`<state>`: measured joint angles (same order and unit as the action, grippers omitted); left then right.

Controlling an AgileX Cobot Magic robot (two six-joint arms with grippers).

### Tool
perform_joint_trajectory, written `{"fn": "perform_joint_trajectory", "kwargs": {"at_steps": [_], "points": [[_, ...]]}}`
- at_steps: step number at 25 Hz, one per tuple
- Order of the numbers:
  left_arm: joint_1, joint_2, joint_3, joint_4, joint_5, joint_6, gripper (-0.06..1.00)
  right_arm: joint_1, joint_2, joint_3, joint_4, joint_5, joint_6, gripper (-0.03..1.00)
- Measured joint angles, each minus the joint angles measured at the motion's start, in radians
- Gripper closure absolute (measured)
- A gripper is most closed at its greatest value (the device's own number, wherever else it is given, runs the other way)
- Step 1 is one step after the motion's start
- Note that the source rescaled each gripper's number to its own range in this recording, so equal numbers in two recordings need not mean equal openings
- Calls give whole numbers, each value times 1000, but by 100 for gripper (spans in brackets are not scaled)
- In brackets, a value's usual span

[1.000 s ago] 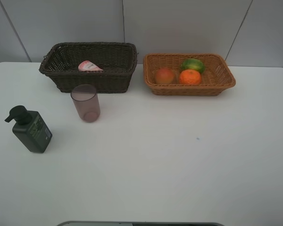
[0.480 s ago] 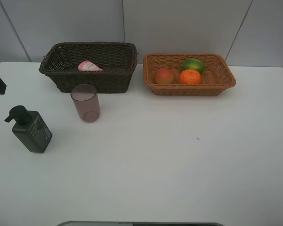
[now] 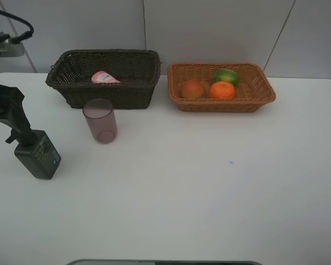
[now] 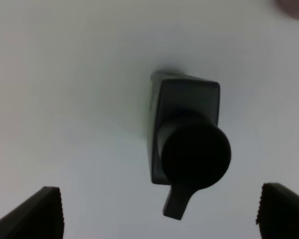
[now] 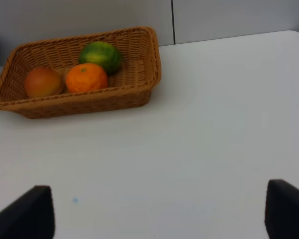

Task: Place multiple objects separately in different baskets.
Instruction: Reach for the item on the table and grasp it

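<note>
Dark green-black pump bottle (image 3: 39, 157) stands upright at the table's (image 3: 209, 193) 9 o'clock side. Left gripper (image 4: 159, 214) hovers over the pump head, fingers (image 4: 40, 216) spread wide, gripping nothing. Mauve cup (image 3: 100, 121) stands at 10 o'clock, just before the dark brown basket (image 3: 116, 96), which holds the pink tube (image 3: 103, 78). Tan basket (image 3: 226, 106), at 1 o'clock, holds the orange (image 3: 222, 90), green fruit (image 3: 225, 75) and red-orange fruit (image 3: 192, 88). Right gripper (image 5: 157, 211): fingers apart, empty.

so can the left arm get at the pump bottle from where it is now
Probably yes. The left gripper is open right above the pump bottle, with its fingers spread wider than the pump head and nothing between them. The mauve cup stands apart from the bottle, off to one side.
</note>
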<state>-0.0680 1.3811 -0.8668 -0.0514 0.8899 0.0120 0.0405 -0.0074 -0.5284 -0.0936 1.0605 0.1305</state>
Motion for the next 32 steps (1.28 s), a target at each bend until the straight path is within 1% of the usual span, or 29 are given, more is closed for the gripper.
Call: {"fn": "perform_joint_trajectory", "kwargs": {"at_steps": [4,7,11,13,16,18,21,23,26,28,32], "points": [[-13,51,-4,40,1,-68,-6,0,0,0,0,0,0,14],[-23,86,-4,62,-9,-91,-6,0,0,0,0,0,0,14],[-66,99,-4,66,-63,-101,-6,0,0,0,1,0,0,14],[-72,99,-4,77,-82,-124,-6,0,0,0,1,0,1,14],[-73,114,-5,130,-94,-181,-6,0,0,0,1,0,1,14],[-73,132,-5,140,-100,-204,-6,0,0,0,1,0,1,14],[-73,164,-4,126,-124,-211,-6,0,0,0,1,0,1,14],[-75,181,-4,99,-145,-194,-6,0,0,0,1,0,1,14],[-98,189,-4,72,-177,-167,-6,0,0,0,1,0,2,14],[-107,191,-4,65,-197,-162,-6,0,0,0,1,0,2,14],[-108,191,-4,65,-201,-161,-6,0,0,0,1,0,3,14]]}}
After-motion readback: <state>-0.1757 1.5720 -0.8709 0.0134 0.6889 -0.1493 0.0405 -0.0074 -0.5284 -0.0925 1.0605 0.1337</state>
